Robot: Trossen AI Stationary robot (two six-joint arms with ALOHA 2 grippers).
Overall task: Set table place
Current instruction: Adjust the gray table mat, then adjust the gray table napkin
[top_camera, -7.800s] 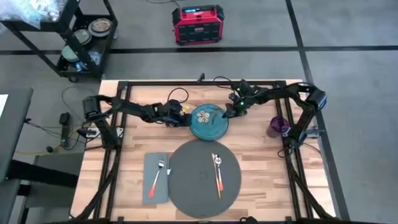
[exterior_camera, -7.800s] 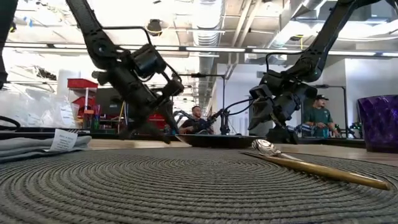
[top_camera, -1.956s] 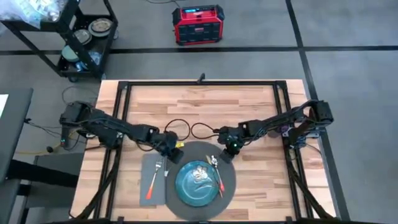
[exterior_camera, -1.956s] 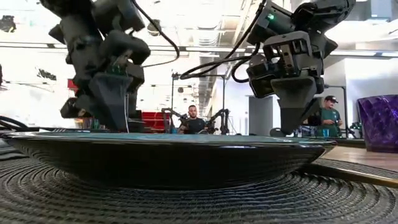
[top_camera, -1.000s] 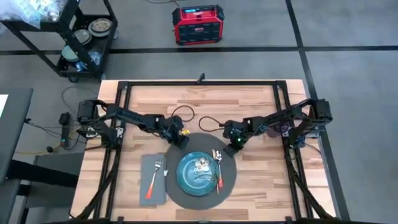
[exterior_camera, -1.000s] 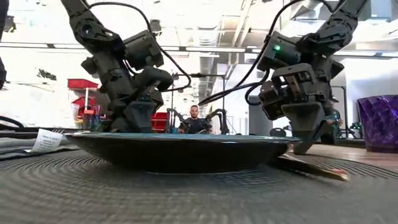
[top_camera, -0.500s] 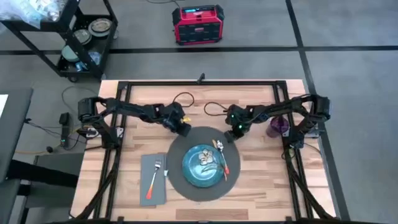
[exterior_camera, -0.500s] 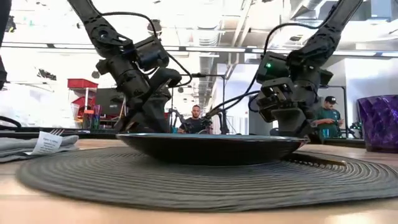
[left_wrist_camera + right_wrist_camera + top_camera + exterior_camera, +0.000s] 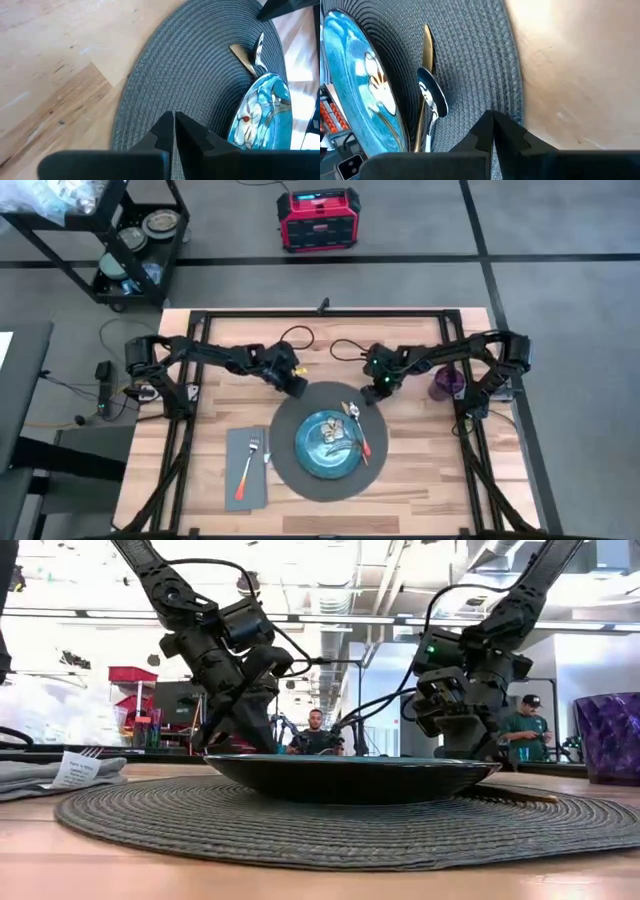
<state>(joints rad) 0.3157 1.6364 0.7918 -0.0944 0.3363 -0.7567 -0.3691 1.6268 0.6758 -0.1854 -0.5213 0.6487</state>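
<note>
The place, a round dark grey woven placemat (image 9: 296, 472), lies flat on the light wood table (image 9: 420, 480). On it stand a teal plate (image 9: 328, 445) and a gold-handled spoon (image 9: 357, 432). My left gripper (image 9: 298, 388) is shut, its tips down on the mat's far-left rim. My right gripper (image 9: 374, 393) is shut too, tips down on the far-right rim. In the low view the plate (image 9: 350, 778) hides both sets of tips. My left gripper presses its shut fingertips (image 9: 165, 127) down on the placemat's far-left part (image 9: 150, 95), just inside the rim. It slants down from the table's far left. The mat lies flat. My right gripper presses its shut fingertips (image 9: 502, 127) down on the placemat's far-right part (image 9: 507, 95), close to the rim. It slants down from the far right. Whether either pinches any of the weave, I cannot tell.
A grey napkin (image 9: 250, 485) with a red-handled fork (image 9: 248, 465) lies left of the mat. A purple cup (image 9: 443, 383) stands at the table's right edge by the right arm. A black frame (image 9: 320, 313) runs round the tabletop. Bare wood lies behind both grippers.
Both grippers, still shut, have moved toward the table's far edge. The placemat has slid that way under them, flat, carrying the plate and spoon along. The napkin and fork have stayed where they were.
</note>
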